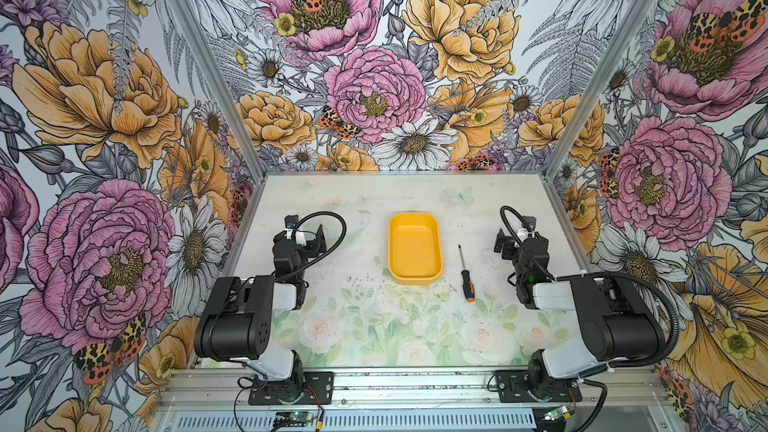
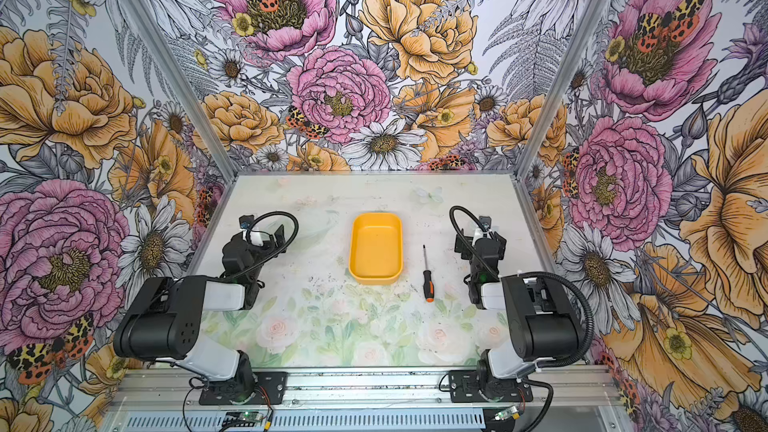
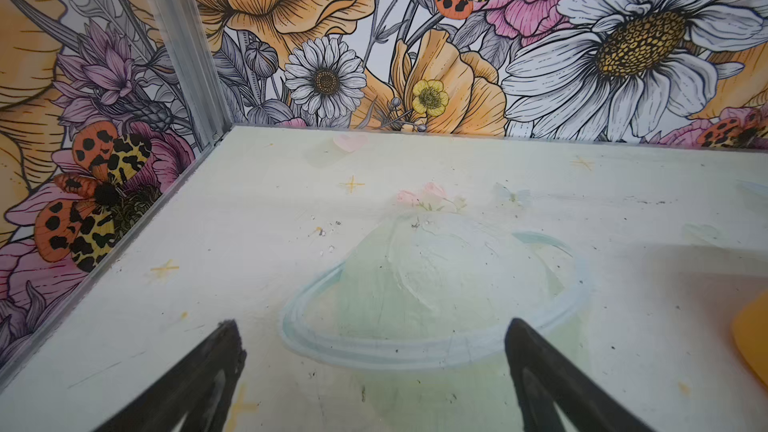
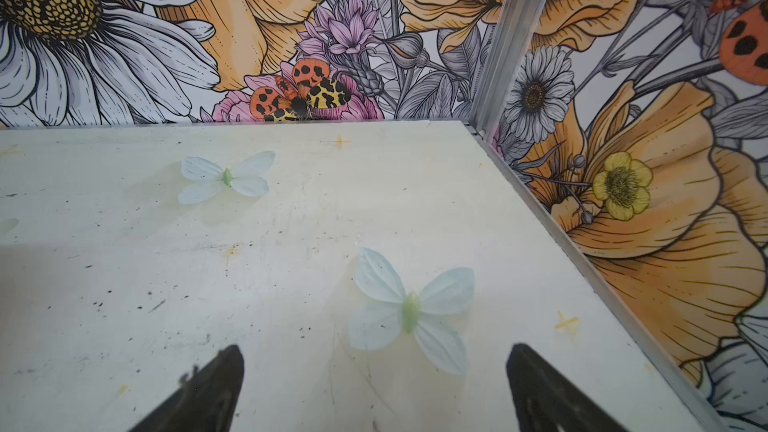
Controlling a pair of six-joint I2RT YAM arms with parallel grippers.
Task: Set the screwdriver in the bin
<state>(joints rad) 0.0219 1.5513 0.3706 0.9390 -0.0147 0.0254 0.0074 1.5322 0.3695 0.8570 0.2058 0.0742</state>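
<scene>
On the flower-printed tabletop, the screwdriver lies flat just right of the yellow-orange bin in both top views, near it but not touching. Its shaft points to the back wall and its orange-capped handle to the arm bases. The left gripper and the right gripper flank them, well apart, with jaws spread wide and nothing between them.

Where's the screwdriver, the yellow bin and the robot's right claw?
screwdriver [image 1: 465, 275]: in a top view, upper end of its black handle.
bin [image 1: 414, 249]: in a top view, the bare floor inside it.
right gripper [image 4: 376, 351]: in the right wrist view, midway between its open jaws.
</scene>
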